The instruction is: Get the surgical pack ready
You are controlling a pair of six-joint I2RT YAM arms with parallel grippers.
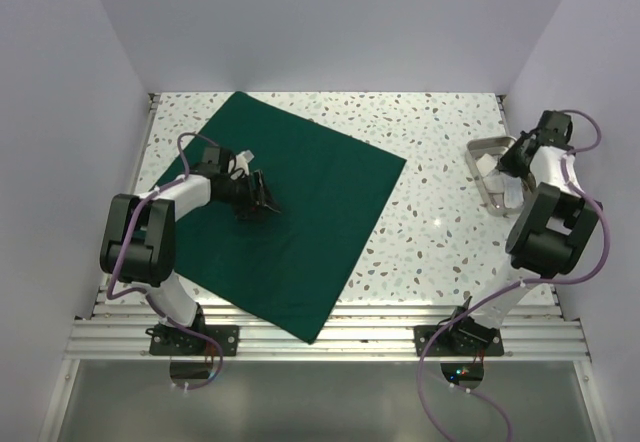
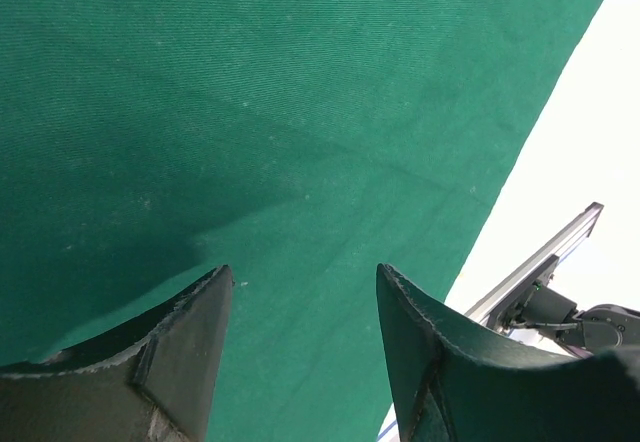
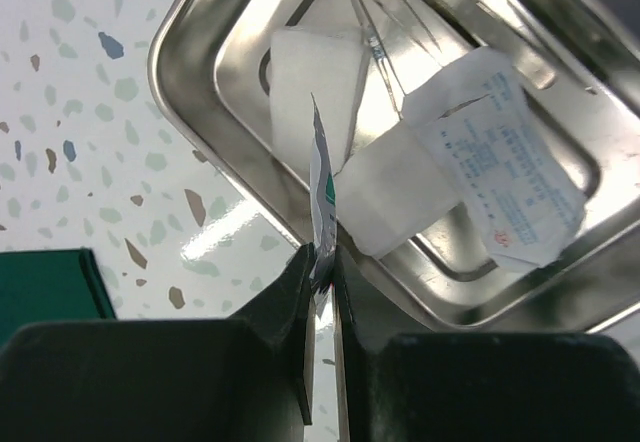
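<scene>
Your surgical pack (image 1: 320, 192) lies spread on the counter (image 1: 440, 212) toward 9 o'clock, with the left tool (image 2: 305, 282) released above it. Your right tool (image 3: 322, 262) pinches a thin packet (image 3: 321, 167) above the tray (image 3: 185, 82) at 3 o'clock; the packet is edge-on and its print is unreadable.

Dark green drape (image 1: 310, 192) lies spread flat on the speckled table (image 1: 430, 222) (one corner overlapping the near rail (image 1: 390, 338)), left gripper (image 1: 264, 205) low over its left-centre, right gripper (image 1: 506, 165) over the steel tray (image 1: 483, 145) at the table's right edge.
</scene>
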